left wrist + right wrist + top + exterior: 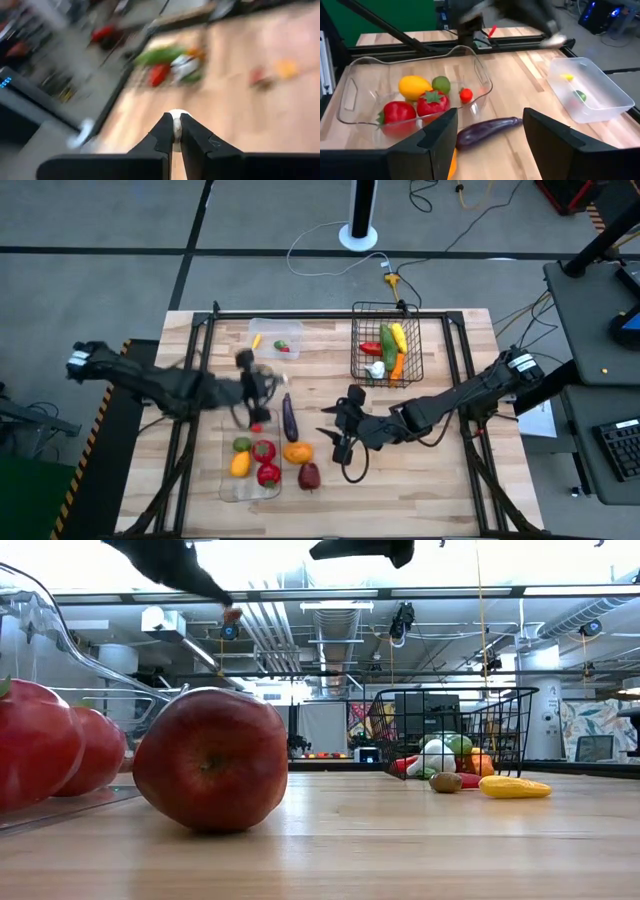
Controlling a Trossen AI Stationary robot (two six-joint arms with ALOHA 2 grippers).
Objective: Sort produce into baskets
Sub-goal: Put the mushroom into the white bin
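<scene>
The produce is small, shiny toy food in bright colors. A long purple eggplant (289,418) lies near the middle of the tabletop (440,490), just beside the long clear tray (350,112). An orange pepper (297,451) and a dark red apple (309,475) sit on the wood next to the tray, nearer the front edge.

The tray holds two red peppers (432,103), a yellow fruit (414,87), a green ball (440,84) and a little red tomato (465,94).

The small clear tub (600,92) stands near the back edge. It holds a small yellow piece (567,77) and a small green piece (579,95).

The black wire basket (362,360) stands by the back edge, toward the right. In it are a green cucumber (388,347), a yellow pepper (399,336), a red pepper (370,348), an orange carrot (397,366) and a white bulb (377,369).

The left pincer (175,131) is above the tabletop near the tray's back end. It is pressed together, with something small and white between its tips.

The right pincer (490,131) is spread apart and holds nothing. It is near the middle of the tabletop, pointing at the eggplant.
</scene>
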